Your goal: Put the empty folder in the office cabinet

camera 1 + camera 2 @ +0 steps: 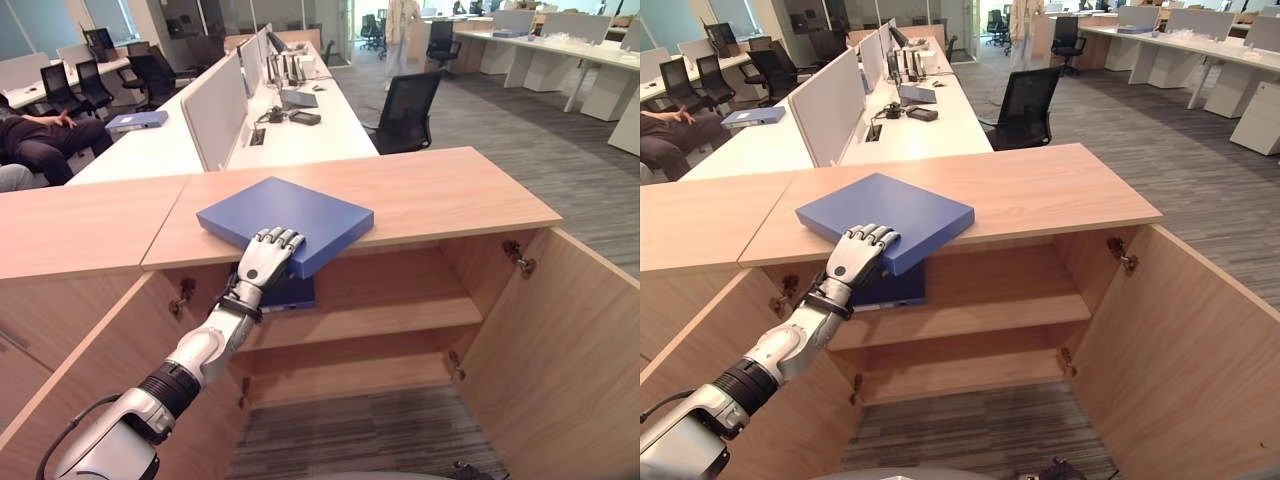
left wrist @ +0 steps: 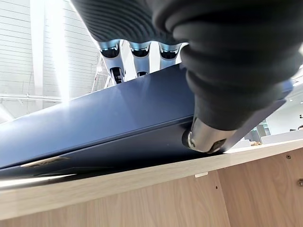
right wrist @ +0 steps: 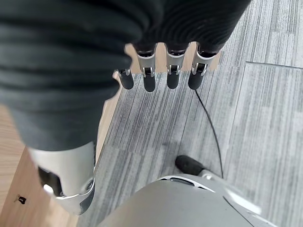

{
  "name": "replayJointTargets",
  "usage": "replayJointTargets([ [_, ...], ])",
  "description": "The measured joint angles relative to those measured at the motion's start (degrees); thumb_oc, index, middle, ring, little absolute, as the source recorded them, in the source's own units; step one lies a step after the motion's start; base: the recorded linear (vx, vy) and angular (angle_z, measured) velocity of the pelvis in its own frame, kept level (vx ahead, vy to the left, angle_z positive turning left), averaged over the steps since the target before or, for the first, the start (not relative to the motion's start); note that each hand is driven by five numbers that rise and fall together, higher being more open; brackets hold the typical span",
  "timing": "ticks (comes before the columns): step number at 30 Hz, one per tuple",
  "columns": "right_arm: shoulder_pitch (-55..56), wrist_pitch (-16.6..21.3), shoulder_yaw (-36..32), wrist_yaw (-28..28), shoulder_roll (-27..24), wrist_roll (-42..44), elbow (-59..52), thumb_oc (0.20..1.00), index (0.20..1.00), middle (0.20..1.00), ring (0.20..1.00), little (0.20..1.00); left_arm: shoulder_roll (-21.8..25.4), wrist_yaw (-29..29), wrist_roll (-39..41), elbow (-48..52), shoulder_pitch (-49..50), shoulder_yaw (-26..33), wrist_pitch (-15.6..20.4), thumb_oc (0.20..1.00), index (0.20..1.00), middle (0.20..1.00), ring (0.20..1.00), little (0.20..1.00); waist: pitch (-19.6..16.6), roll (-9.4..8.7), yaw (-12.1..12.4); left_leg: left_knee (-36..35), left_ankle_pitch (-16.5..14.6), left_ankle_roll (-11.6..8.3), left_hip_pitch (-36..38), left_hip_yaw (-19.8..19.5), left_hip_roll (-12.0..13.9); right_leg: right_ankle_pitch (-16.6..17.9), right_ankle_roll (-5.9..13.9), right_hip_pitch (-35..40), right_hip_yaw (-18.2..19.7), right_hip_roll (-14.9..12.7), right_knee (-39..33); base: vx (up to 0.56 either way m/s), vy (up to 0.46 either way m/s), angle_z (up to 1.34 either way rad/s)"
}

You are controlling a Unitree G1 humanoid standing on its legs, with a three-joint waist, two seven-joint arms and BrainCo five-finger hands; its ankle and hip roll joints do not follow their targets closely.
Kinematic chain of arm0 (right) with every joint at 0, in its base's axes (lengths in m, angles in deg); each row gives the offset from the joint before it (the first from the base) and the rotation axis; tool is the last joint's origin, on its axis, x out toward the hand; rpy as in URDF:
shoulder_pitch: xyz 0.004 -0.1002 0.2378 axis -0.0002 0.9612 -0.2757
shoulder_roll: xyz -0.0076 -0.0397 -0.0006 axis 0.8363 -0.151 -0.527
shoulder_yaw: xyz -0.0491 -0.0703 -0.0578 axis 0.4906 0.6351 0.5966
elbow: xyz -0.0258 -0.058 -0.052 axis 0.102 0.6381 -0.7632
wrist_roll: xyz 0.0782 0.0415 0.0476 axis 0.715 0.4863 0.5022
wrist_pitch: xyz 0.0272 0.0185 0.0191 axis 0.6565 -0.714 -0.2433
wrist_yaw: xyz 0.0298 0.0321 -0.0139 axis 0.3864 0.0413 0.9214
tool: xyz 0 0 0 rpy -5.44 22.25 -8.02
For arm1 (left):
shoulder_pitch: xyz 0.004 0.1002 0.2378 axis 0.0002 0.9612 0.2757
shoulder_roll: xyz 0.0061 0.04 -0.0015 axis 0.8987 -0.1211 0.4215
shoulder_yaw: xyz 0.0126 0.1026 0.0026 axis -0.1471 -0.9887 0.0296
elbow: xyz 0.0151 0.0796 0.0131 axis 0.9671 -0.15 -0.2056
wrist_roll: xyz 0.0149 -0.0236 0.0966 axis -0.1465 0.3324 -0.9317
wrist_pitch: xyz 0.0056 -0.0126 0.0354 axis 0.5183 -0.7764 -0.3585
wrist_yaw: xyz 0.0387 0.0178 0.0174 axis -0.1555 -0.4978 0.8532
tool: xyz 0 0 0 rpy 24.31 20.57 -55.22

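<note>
Now, nearest first: the right hand (image 3: 161,75) hangs low over the carpet beside an open cabinet door, fingers straight and slack, holding nothing.

Left hand (image 1: 268,252) is up at the front edge of the cabinet top (image 1: 450,195). Its fingers lie curled over the near edge of the blue folder (image 1: 285,222), and in the wrist view the thumb (image 2: 204,137) sits under that same edge, so the folder is pinched between fingers above and thumb below.

Folder lies flat on the cabinet top, toward its left end, turned cornerwise so one corner overhangs the front edge. Its long axis runs from the far-left toward the near-right of the top. The bulk of the folder lies beyond the fingers, away from the robot.

Both doors (image 1: 560,330) stand open. Directly under the hand a second blue folder (image 1: 290,292) rests on the upper shelf (image 1: 400,318), at its left end; the rest of that shelf and the lower shelf (image 1: 380,375) look bare.

Judgement: the grasp is made, the transfer is not. The left hand is the nearer one and already on the folder. The move turns on drawing the folder back off the front edge, then lowering it and sliding it forward onto a shelf, right of the stored folder.

Further off: desks (image 1: 300,140), office chairs (image 1: 405,115), a seated person (image 1: 40,135) at far left.
</note>
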Motion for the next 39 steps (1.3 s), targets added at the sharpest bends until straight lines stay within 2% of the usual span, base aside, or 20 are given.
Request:
replayJointTargets([
  [4, 0.0, 0.0, -0.4, 0.0, -0.2, 0.0, -0.1, 1.0, 1.0, 1.0, 1.0, 1.0, -0.2, -0.8, 0.1, 2.0, 1.6, 1.4, 0.1, 0.2, 0.2, 0.2, 0.2, 0.2, -0.2, 0.28, 0.2, 0.0, 0.0, 0.0, 0.0, 0.0, 0.0, 0.0, 0.0, 0.0, 0.0, 0.0, 0.0, 0.0, 0.0, 0.0],
  [7, 1.1, -0.1, -2.8, -0.1, -0.6, 0.0, -0.5, 1.0, 1.0, 1.0, 1.0, 1.0, 0.8, -5.6, 1.6, 19.3, 12.6, 11.1, 2.2, 0.2, 0.2, 0.2, 0.2, 0.2, 0.4, 0.32, 0.1, 0.0, 0.0, -0.03, 0.1, 0.0, 0.0, 0.0, -0.07, 0.2, 0.0, 0.0, 0.0, 0.01, 0.008, 0.0],
  [9, 2.5, -1.2, -2.8, -0.1, -1.1, -0.1, -0.3, 1.0, 1.0, 1.0, 1.0, 1.0, 0.9, -6.8, 4.0, 22.2, 14.4, 11.6, 5.0, 0.2, 0.2, 0.2, 0.2, 0.2, 0.9, 0.33, 2.2, 0.0, -0.1, 0.03, 0.6, -0.1, 0.0, -0.1, -0.11, 0.7, -0.2, -0.1, 0.0, -0.01, 0.006, 0.04],
  [10, 2.5, -1.2, -2.9, -0.1, -1.2, -0.1, -0.3, 1.0, 1.0, 1.0, 1.0, 1.0, 0.9, -8.0, 5.1, 25.2, 17.6, 13.8, 5.9, 0.2, 0.2, 0.2, 0.2, 0.2, 1.3, 0.04, 2.3, 0.0, -0.4, 0.05, 0.7, -0.1, 0.0, -0.2, -0.1, 0.7, -0.1, -0.1, 0.0, 0.0, 0.0, 0.0],
  [11, 2.9, -1.2, -4.2, 0.0, -1.3, -0.2, -0.4, 1.0, 1.0, 1.0, 1.0, 1.0, 0.1, -9.2, 9.1, 29.8, 23.0, 17.9, 7.6, 0.2, 0.2, 0.2, 0.2, 0.2, 1.5, 0.21, 2.0, 0.0, -0.6, 0.23, 0.7, -0.1, 0.0, -0.3, 0.08, 0.8, -0.1, 0.0, 0.0, 0.0, 0.0, 0.0],
  [12, 3.6, -1.2, -5.0, 0.1, -1.3, -0.2, -0.5, 1.0, 1.0, 1.0, 1.0, 1.0, -0.1, -9.9, 13.2, 32.1, 24.8, 18.9, 8.5, 0.2, 0.2, 0.2, 0.2, 0.2, 1.5, 0.25, 2.3, 0.0, -0.7, 0.2, 0.7, -0.2, -0.1, -0.4, 0.12, 0.8, -0.2, -0.1, 0.0, 0.0, 0.0, 0.0],
  [14, 4.2, -1.3, -5.4, 0.2, -1.5, -0.2, -0.4, 1.0, 1.0, 1.0, 1.0, 1.0, 0.1, -11.8, 19.6, 34.5, 26.3, 21.1, 10.5, 0.2, 0.2, 0.2, 0.2, 0.2, 1.5, 0.27, 3.4, 0.0, -0.9, -0.12, 0.7, -0.3, 0.0, -0.4, 0.05, 0.9, -0.3, 0.0, 0.0, -0.01, -0.003, 0.04],
  [18, 4.0, -1.2, -5.5, 1.0, -1.7, -0.4, -0.1, 1.0, 1.0, 1.0, 1.0, 1.0, -0.3, -16.3, 34.5, 39.7, 27.0, 24.8, 12.0, 0.2, 0.2, 0.2, 0.2, 0.2, 1.6, 0.07, 3.3, 0.0, -0.9, -0.12, 0.1, -0.7, -0.1, -0.4, 0.08, 0.8, -0.5, -0.1, 0.0, -0.01, -0.002, 0.03],
  [19, 4.1, -1.3, -5.8, 1.6, -1.8, -0.4, -0.1, 1.0, 1.0, 1.0, 1.0, 1.0, -0.1, -18.6, 43.1, 42.4, 27.0, 25.0, 12.9, 0.2, 0.2, 0.2, 0.2, 0.2, 1.5, -0.08, 3.4, 0.0, -0.9, -0.13, 0.1, -0.8, -0.1, -0.4, 0.09, 0.8, -0.6, -0.1, 0.0, -0.01, -0.002, 0.04],
  [23, 3.9, -1.9, -6.5, 3.7, -2.1, -0.5, -0.1, 1.0, 1.0, 1.0, 1.0, 1.0, 1.3, -26.8, 64.6, 48.4, 26.6, 27.6, 15.1, 0.2, 0.2, 0.2, 0.2, 0.2, 1.6, -0.22, 3.4, 0.0, -0.8, -0.08, 0.0, -1.1, -0.2, -0.5, 0.16, 0.9, -0.9, -0.1, 0.0, -0.01, -0.004, 0.02],
  [26, 3.4, -2.4, -6.5, 4.7, -2.1, -0.8, -0.1, 1.0, 1.0, 1.0, 1.0, 1.0, -0.3, -31.2, 78.3, 48.2, 27.1, 26.3, 13.3, 0.2, 0.2, 0.2, 0.2, 0.2, 1.9, -0.27, 3.4, 0.0, -0.8, -0.03, -0.1, -1.3, -0.2, -0.5, 0.15, 0.8, -1.1, -0.1, 0.0, -0.02, -0.008, 0.03],
  [29, 2.2, -2.4, -6.5, 5.7, -2.3, -2.2, -0.1, 1.0, 1.0, 1.0, 1.0, 1.0, -2.6, -33.4, 86.7, 46.1, 28.1, 24.0, 10.4, 0.2, 0.2, 0.2, 0.2, 0.2, 3.2, -0.24, 3.3, 0.0, -0.6, -0.08, 0.1, -1.4, -0.2, -0.5, 0.13, 0.8, -1.1, -0.1, 0.0, 0.0, 0.0, 0.0],
  [32, 1.9, -2.3, -6.4, 6.5, -2.3, -2.2, 0.0, 1.0, 1.0, 1.0, 1.0, 1.0, -3.0, -34.2, 90.7, 46.0, 29.3, 24.1, 9.1, 0.2, 0.2, 0.2, 0.2, 0.2, 4.1, -0.63, 3.3, 0.3, -0.2, -0.05, 0.0, -1.6, -0.2, -0.5, 0.1, 0.8, -1.4, -0.1, 0.0, -0.01, 0.001, 0.04],
  [39, 1.8, -2.3, -6.4, 6.6, -2.3, -2.2, 0.1, 1.0, 1.0, 1.0, 1.0, 1.0, -3.5, -34.1, 92.6, 44.6, 29.4, 24.5, 8.9, 0.2, 0.2, 0.2, 0.2, 0.2, 4.7, -0.9, 4.0, 0.5, -0.2, -0.05, 0.1, -2.0, -0.5, -0.4, -0.03, 1.1, -1.8, -0.1, 0.0, 0.0, 0.0, 0.02],
])
